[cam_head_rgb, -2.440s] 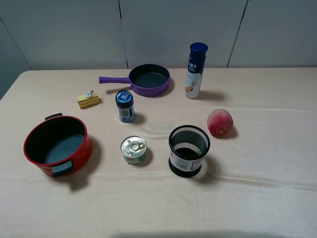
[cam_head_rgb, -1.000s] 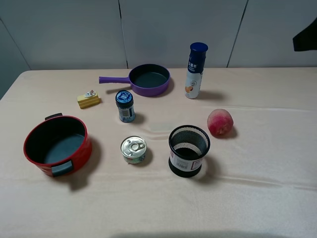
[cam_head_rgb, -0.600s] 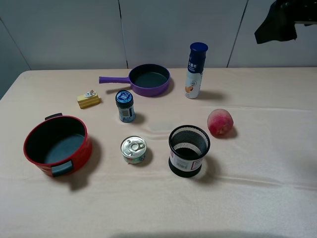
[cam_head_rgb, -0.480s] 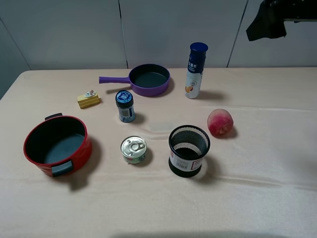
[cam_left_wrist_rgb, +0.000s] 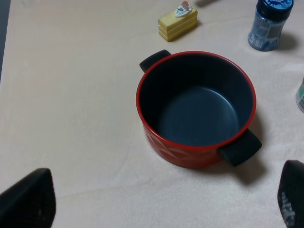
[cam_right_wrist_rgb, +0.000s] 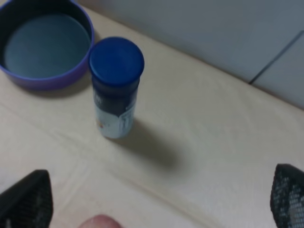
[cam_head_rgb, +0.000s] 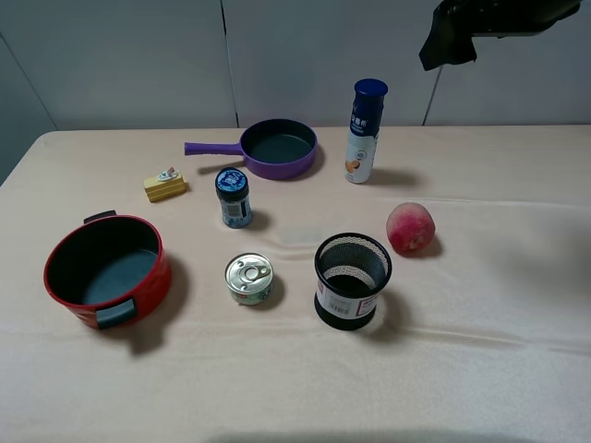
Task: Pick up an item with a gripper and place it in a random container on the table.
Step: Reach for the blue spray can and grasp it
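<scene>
Fingers apart on both, the right gripper [cam_head_rgb: 450, 41] hangs high, right of the upright bottle [cam_head_rgb: 364, 134], while the left gripper [cam_left_wrist_rgb: 159, 197] faces the red pot [cam_left_wrist_rgb: 185, 156].

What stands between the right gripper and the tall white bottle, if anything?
Nothing visible does. The right gripper hangs open in the air, higher than the bottle; the purple pan stands beside the bottle, apart from it.

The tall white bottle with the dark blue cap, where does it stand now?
In the exterior high view, the tall white bottle stands upright toward the back of the beige-clothed table, just right of the round purple long-handled pan, apart from it.
</scene>
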Available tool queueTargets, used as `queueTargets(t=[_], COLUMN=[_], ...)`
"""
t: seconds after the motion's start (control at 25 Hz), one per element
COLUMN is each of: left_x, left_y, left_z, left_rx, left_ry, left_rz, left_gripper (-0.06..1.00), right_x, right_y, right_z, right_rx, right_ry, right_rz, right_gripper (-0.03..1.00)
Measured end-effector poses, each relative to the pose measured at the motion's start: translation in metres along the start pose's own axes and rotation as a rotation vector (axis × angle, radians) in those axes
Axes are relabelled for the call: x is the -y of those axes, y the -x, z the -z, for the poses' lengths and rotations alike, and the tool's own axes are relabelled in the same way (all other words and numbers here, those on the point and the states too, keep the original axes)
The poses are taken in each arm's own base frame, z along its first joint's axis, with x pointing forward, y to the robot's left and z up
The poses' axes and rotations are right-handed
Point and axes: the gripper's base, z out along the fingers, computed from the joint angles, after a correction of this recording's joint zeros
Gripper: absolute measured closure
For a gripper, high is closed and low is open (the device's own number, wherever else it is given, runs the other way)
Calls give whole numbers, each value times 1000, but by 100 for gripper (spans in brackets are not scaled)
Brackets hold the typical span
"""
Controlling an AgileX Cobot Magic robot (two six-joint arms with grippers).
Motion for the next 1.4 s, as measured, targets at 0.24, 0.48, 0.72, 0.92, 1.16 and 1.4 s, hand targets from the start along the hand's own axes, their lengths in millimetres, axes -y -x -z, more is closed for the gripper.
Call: queueTargets(t=[0.24, 0.48, 0.72, 0.92, 1.16, 1.4], left_x=[0, 0, 0, 0, 0, 0], left_y=[0, 0, 0, 0, 0, 0], left_z=[0, 0, 0, 0, 0, 0], left_rx=[0, 0, 0, 0, 0, 0], left_ry=[0, 0, 0, 0, 0, 0], left_rz=[0, 0, 0, 0, 0, 0], left_gripper=[0, 0, 0, 0, 0, 0], right_x=[2, 2, 0, -2, -7, -11], right_y=[11, 19, 28, 34, 37, 29], right_z=[-24, -44, -66, -81, -100, -122], right_rx=[-12, -20, -20, -14, -13, -39], right_ry=[5, 20, 66, 100, 161, 195], right_rz=[22, 27, 17, 14, 1, 0], right_gripper=[27, 27, 27, 27, 27, 27])
